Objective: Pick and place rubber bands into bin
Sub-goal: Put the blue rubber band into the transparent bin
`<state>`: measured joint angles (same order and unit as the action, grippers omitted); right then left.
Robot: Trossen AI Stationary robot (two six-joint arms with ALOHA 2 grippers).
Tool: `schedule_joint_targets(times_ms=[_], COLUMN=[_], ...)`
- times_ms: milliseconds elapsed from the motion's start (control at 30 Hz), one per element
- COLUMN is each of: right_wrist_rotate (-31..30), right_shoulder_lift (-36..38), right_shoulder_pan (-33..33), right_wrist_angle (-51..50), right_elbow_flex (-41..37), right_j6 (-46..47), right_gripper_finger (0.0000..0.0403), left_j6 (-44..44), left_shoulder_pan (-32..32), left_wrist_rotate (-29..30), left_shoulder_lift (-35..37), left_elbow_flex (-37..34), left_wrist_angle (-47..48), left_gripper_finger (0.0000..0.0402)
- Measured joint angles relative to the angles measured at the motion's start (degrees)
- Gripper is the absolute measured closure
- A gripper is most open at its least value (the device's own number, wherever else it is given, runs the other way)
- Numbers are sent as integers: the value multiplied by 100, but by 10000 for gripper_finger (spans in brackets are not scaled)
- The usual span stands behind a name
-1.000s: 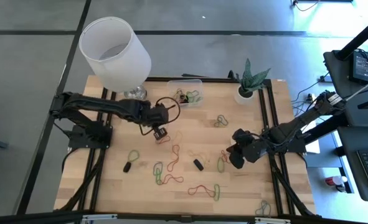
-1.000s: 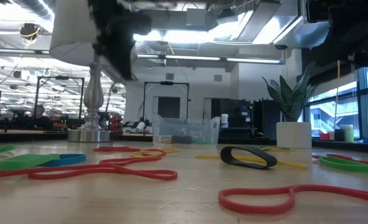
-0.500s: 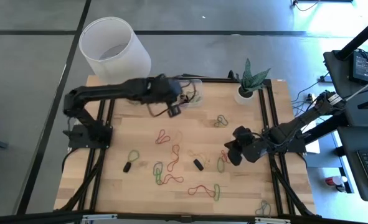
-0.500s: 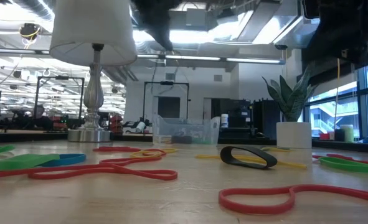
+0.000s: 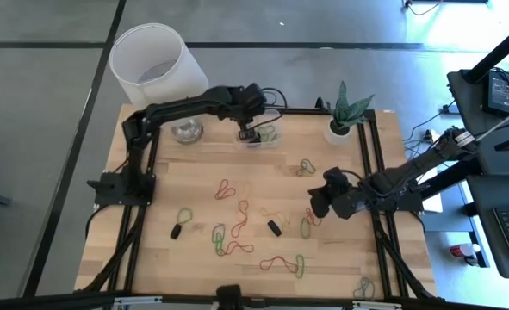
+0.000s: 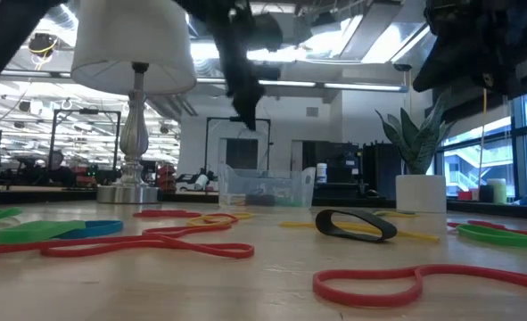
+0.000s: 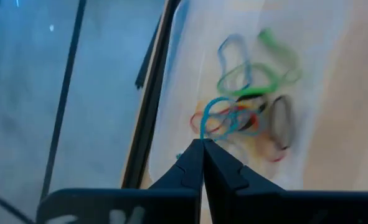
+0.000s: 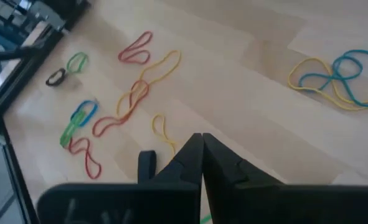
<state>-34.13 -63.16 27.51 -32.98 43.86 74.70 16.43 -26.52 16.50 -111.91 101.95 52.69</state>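
Left gripper (image 5: 251, 134) swung from table middle to above bin (image 5: 263, 126), fingers pinched on blue rubber band (image 7: 216, 112) dangling over bands inside. Right gripper (image 5: 314, 207) clenched empty, well right-front of bin. Loose rubber bands (image 5: 228, 237) scattered before bin.

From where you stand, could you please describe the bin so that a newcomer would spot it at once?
Find the white lampshade at the table's far edge and the potted plant. Between them sits the bin, under the left gripper: the only clear, shallow container, with rubber bands inside.
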Motion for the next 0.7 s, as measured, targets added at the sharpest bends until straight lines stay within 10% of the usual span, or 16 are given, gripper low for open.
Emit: schedule_joint_targets(times_ms=[700], right_wrist_rotate=[-376], right_shoulder_lift=[0], right_shoulder_pan=[-722], right_wrist_angle=[254], right_elbow_flex=[0], right_j6=[-11], right_gripper_finger=[391], left_j6=[-67], left_shoulder_pan=[-294], left_wrist_rotate=[-605], left_shoulder_lift=[-989], left_elbow_flex=[0], left_wrist_angle=[519], left_gripper_finger=[374])
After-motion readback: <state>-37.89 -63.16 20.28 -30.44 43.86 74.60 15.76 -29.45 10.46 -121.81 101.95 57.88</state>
